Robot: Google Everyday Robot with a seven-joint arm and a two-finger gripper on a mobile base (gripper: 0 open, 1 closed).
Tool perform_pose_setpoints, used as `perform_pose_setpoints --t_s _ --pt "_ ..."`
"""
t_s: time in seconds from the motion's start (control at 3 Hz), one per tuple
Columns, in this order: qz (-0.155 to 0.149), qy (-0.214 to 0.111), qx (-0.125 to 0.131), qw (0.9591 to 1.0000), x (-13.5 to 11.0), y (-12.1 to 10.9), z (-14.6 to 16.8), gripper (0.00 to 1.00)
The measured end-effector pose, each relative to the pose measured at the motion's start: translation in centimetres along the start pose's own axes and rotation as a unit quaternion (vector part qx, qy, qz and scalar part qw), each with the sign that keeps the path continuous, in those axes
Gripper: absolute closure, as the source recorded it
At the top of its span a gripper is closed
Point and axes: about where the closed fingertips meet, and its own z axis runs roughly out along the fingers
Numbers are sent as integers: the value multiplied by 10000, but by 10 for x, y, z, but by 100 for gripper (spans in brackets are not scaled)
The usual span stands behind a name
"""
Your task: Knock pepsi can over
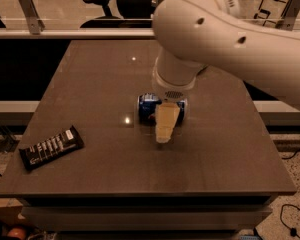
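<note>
- The small dark blue metal soda can (149, 107) lies on its side on the brown surface (90, 79).
- The tan pincer (165, 130) hangs just in front of it; open or closed, I cannot tell.

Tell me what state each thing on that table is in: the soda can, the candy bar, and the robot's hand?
pepsi can: appears to lie on its side in the middle of the table, partly hidden by the gripper.
gripper: pointing down, low over the table, directly in front of the can; contact cannot be told.
candy bar: lying flat near the front left corner, well apart from the can.
</note>
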Motion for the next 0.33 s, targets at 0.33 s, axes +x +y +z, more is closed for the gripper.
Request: perform_pose_setpoints --t_s 0.33 --pt "-119 -162 -71 9998 -5 5 -2 0"
